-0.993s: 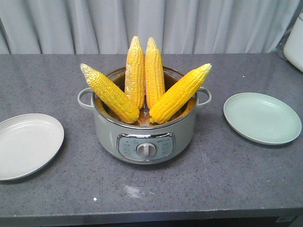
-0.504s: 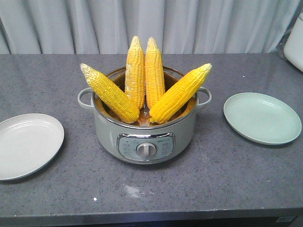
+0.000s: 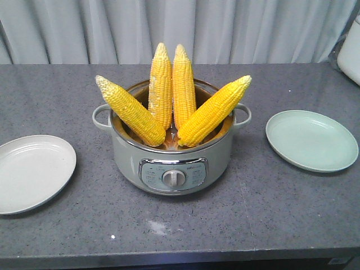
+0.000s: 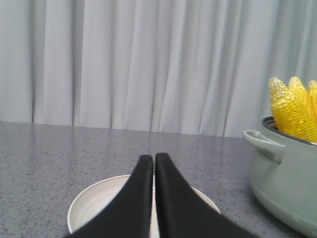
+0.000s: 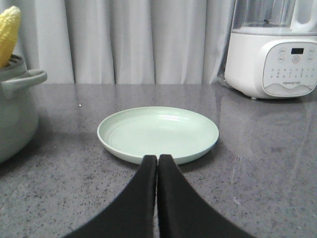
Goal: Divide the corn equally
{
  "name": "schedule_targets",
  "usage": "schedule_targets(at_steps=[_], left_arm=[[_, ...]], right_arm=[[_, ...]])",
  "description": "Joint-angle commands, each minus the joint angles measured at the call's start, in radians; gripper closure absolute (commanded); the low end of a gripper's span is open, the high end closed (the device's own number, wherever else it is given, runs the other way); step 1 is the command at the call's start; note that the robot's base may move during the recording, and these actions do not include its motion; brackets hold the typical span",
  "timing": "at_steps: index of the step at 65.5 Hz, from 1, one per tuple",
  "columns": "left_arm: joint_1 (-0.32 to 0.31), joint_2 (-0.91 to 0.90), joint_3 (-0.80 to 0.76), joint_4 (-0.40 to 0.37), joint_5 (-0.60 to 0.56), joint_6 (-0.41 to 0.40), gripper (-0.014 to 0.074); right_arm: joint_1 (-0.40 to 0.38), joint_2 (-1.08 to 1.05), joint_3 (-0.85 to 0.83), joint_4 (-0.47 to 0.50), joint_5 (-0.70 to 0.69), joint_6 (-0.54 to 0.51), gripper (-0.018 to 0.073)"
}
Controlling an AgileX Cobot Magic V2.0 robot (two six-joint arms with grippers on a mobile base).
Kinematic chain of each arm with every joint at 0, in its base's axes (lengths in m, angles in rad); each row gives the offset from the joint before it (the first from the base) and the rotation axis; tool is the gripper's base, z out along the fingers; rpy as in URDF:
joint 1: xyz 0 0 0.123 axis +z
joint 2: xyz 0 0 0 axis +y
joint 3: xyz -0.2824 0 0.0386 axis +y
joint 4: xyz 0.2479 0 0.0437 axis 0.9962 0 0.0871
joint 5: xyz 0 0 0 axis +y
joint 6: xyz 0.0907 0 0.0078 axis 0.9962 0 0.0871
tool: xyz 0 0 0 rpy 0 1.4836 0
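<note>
- The left gripper had its two black fingers pressed together, nothing between them, and hung low above the near edge of the white plate.
- The right gripper was likewise closed on nothing, its tips meeting just in front of the near rim of the green plate.
- Both plates lay bare on the grey speckled counter, the white one at the left end and the green one at the right, each well apart from the pot between them.
- The corn was all in that pot: four yellow cobs stood on end, spread like a fan.
- The outer left cob leaned out over the left handle, and the outer right cob leaned out over the right one.
- The two middle cobs stood nearly upright, side by side and touching (one bore a whitish patch).
- The pot was pale grey-green, with a control panel and a round dial on its front.
- A white appliance stood on the counter behind the green plate, to its right.
- A pale pleated curtain closed off the back.
</note>
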Motion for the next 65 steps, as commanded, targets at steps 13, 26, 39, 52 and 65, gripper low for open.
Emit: schedule_targets(at_steps=[13, 26, 39, 52, 65], left_arm=[[-0.004, -0.016, -0.023, 0.0, -0.017, -0.011, 0.0603], [-0.004, -0.014, -0.066, 0.0, 0.006, -0.011, 0.0603], [-0.004, 0.056, -0.256, 0.0, 0.213, -0.011, 0.0603], [-0.004, 0.212, -0.443, -0.001, 0.411, 0.092, 0.0603], [-0.004, 0.356, -0.573, -0.009, 0.477, 0.148, 0.0603]], right_arm=[[-0.002, 0.119, 0.007, 0.016, -0.098, 0.01, 0.0562], [-0.002, 0.123, -0.008, 0.014, -0.071, 0.009, 0.0562], [-0.002, 0.123, -0.096, 0.028, 0.019, 0.006, 0.0562], [-0.002, 0.123, -0.232, 0.071, 0.147, -0.057, 0.0562], [-0.002, 0.172, -0.44, 0.11, 0.376, -0.324, 0.0562]])
